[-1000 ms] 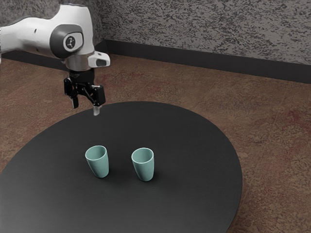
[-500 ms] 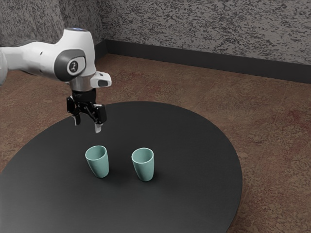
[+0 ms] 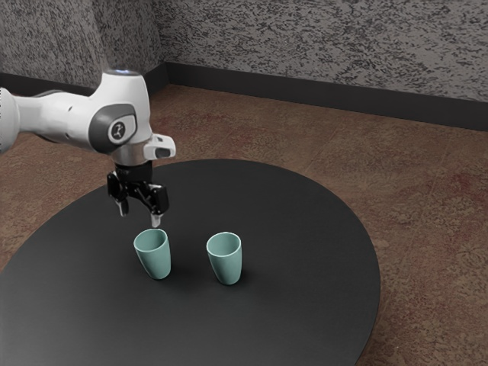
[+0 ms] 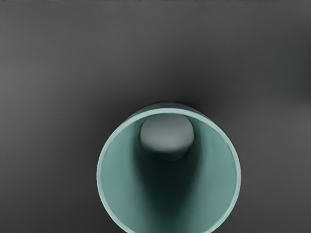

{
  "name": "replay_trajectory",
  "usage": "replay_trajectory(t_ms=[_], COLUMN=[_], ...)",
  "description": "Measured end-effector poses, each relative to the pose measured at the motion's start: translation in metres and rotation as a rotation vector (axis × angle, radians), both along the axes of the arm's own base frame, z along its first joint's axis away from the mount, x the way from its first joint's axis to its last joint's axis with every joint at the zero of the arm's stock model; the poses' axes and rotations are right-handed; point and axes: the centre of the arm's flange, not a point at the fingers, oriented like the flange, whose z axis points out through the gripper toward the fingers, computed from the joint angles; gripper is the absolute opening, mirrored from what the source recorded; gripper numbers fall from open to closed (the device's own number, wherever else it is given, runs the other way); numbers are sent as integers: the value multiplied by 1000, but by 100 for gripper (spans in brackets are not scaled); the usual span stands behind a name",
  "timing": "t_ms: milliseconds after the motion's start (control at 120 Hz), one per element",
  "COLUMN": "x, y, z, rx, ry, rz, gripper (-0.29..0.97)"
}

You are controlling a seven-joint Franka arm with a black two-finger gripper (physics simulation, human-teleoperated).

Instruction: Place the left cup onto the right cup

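Observation:
Two teal cups stand upright on the round black table (image 3: pixel 305 229). The left cup (image 3: pixel 152 253) is toward the exterior view's left, the right cup (image 3: pixel 225 258) a short way to its right. My gripper (image 3: pixel 139 216) hangs open just above the left cup's rim, slightly behind it, with nothing between its fingers. In the wrist view I look straight down into the left cup (image 4: pixel 168 170), seeing its round rim and inner bottom directly under the hand.
The table's dark top extends widely around both cups. Beyond its edge lies a brown floor (image 3: pixel 412 175), and a rough grey wall (image 3: pixel 320 38) with a dark baseboard runs along the back.
My arm has come down and a little toward the exterior view's right, bringing the open gripper from well above the table to just over the left cup. The cups have not moved.

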Motion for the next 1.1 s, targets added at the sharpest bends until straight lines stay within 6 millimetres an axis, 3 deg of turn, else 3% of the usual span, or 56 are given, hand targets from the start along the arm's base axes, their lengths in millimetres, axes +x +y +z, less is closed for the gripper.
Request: replay_trajectory(t_ms=[400, 1100], x=[-1, -14], y=[38, 41], z=[-4, -56], rx=[4, -5], ry=[-10, 53], rz=[46, 24], gripper=[68, 68])
